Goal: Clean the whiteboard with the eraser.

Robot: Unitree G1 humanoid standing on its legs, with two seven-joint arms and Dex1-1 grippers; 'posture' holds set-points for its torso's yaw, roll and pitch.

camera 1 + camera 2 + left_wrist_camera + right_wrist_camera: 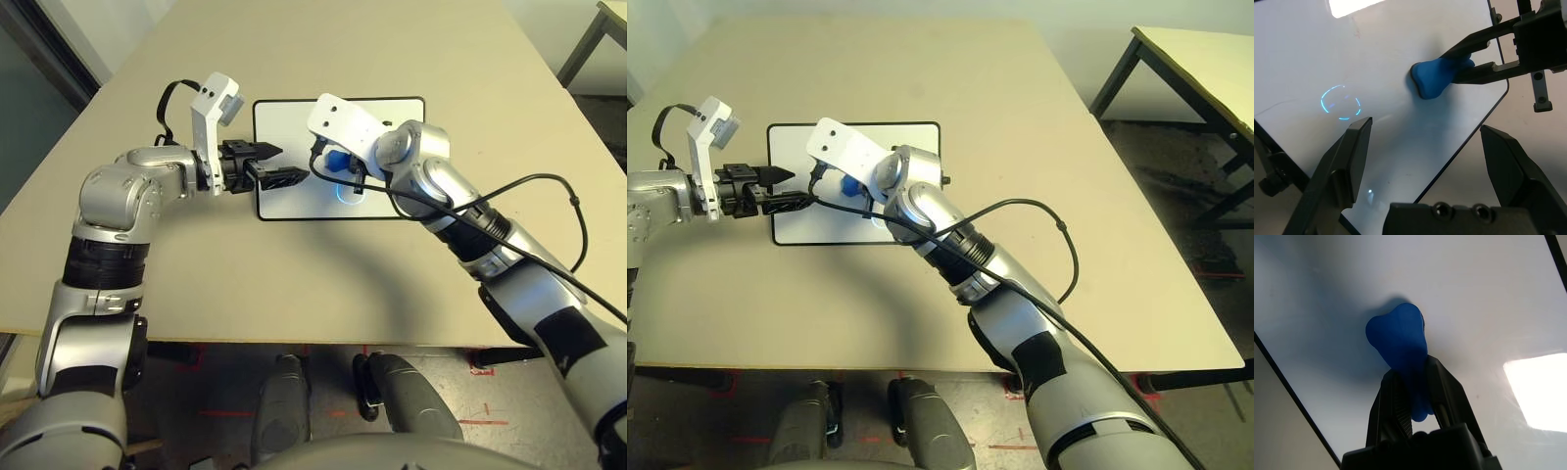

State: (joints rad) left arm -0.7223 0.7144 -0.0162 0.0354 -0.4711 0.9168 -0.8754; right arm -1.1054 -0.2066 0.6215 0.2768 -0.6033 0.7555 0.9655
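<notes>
Nearest to us, our two silver forearms reach out over the beige counter (pixel 294 284) toward the whiteboard (pixel 294 201), which lies flat on the counter a little beyond the middle. Our left hand (pixel 272 164) hovers at the board's left edge with its two black fingers spread apart and nothing between them; in the left wrist view those fingers (pixel 1347 161) frame the board's surface and its thin black rim. Just beyond them a bluish ring (pixel 1340 102) shows on the white surface. Our right hand (pixel 1413 396) comes in from the right and pinches the eraser (pixel 1399 345) by one end, its fingers pressed against both sides of the blue block. The eraser's free end sits against the whiteboard near the middle, close to the ring. Farther off, a second table (pixel 1205 69) stands at the right.
</notes>
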